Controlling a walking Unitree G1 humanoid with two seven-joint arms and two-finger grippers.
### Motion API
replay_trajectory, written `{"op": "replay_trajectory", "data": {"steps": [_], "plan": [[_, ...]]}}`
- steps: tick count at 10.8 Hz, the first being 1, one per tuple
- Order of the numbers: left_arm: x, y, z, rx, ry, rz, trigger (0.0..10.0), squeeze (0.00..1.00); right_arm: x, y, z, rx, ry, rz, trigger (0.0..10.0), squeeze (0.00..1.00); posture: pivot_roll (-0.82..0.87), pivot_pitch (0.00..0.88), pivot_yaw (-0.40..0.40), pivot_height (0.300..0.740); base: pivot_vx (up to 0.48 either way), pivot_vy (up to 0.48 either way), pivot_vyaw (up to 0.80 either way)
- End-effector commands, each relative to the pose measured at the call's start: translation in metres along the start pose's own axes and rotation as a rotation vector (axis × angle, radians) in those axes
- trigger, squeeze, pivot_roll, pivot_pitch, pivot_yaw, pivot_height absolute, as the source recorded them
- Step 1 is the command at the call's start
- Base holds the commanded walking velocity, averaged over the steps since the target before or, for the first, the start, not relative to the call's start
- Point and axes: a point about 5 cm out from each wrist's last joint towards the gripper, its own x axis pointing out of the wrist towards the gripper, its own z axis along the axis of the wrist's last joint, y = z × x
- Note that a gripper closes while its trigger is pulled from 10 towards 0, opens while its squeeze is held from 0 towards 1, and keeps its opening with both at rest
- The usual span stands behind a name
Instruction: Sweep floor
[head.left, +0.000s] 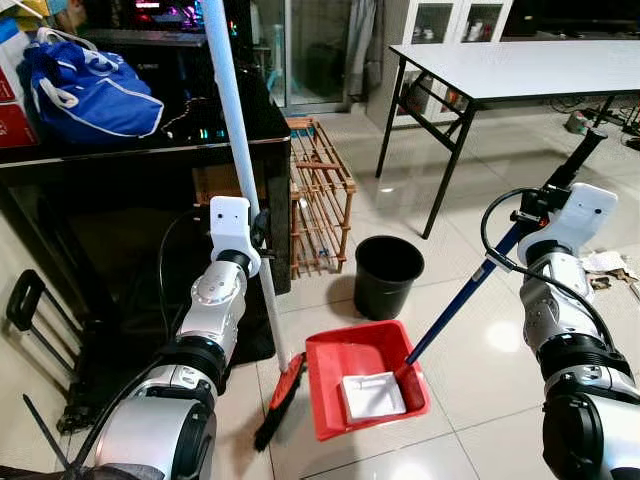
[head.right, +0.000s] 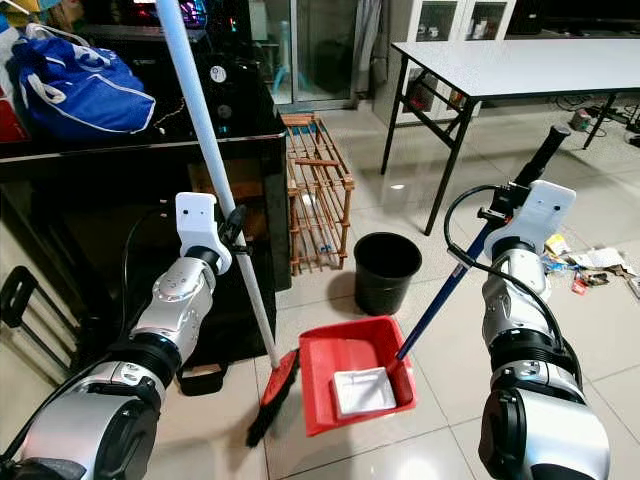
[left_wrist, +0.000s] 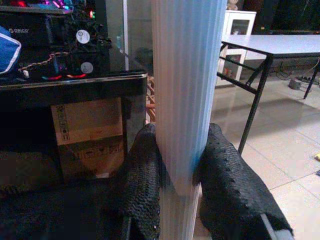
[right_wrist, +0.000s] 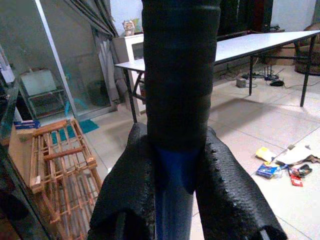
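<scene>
My left gripper (head.left: 258, 228) is shut on the pale blue-white broom handle (head.left: 232, 130); its black fingers (left_wrist: 142, 182) clamp the ribbed pole (left_wrist: 186, 100). The broom's red and black head (head.left: 279, 401) rests on the floor at the left edge of the red dustpan (head.left: 362, 375). A white paper piece (head.left: 372, 395) lies inside the pan. My right gripper (head.left: 527, 214) is shut on the dustpan's long blue handle (head.left: 462, 296), just below its black grip (right_wrist: 180, 70). The pan sits flat on the tiles.
A black bucket (head.left: 388, 274) stands just behind the dustpan. A wooden rack (head.left: 320, 195) leans by a dark cabinet (head.left: 150, 200) on the left. A white folding table (head.left: 520, 65) stands at the back right. Scattered litter (head.right: 590, 265) lies on the floor at right.
</scene>
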Motion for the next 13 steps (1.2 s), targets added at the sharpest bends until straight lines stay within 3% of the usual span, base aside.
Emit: {"op": "replay_trajectory", "data": {"steps": [1, 2, 3, 4, 13], "plan": [[0.004, -0.002, 0.011, 0.003, -0.046, -0.011, 10.0, 0.0, 0.002, 0.0, 0.009, 0.008, -0.042, -0.001, 10.0, 0.0, -0.02, 0.0, 0.0, 0.74, 0.0, 0.0, 0.0], [0.004, -0.002, 0.011, 0.003, -0.046, -0.011, 10.0, 0.0, 0.002, 0.0, 0.009, 0.008, -0.042, -0.001, 10.0, 0.0, -0.02, 0.0, 0.0, 0.74, 0.0, 0.0, 0.0], [0.001, 0.0, 0.001, 0.008, -0.011, -0.011, 10.0, 0.0, -0.001, -0.004, -0.001, 0.004, -0.013, -0.012, 10.0, 0.0, -0.02, 0.169, 0.096, 0.74, 0.0, 0.0, 0.0], [-0.004, 0.002, -0.011, 0.016, 0.041, -0.011, 10.0, 0.0, -0.007, -0.008, -0.015, -0.001, 0.031, -0.024, 10.0, 0.0, -0.02, 0.168, 0.097, 0.74, 0.0, 0.0, 0.0], [-0.005, 0.005, -0.017, 0.005, 0.076, 0.0, 10.0, 0.0, -0.013, -0.015, -0.026, -0.015, 0.068, -0.038, 10.0, 0.0, -0.02, 0.165, 0.096, 0.74, 0.0, 0.0, 0.0]]}}
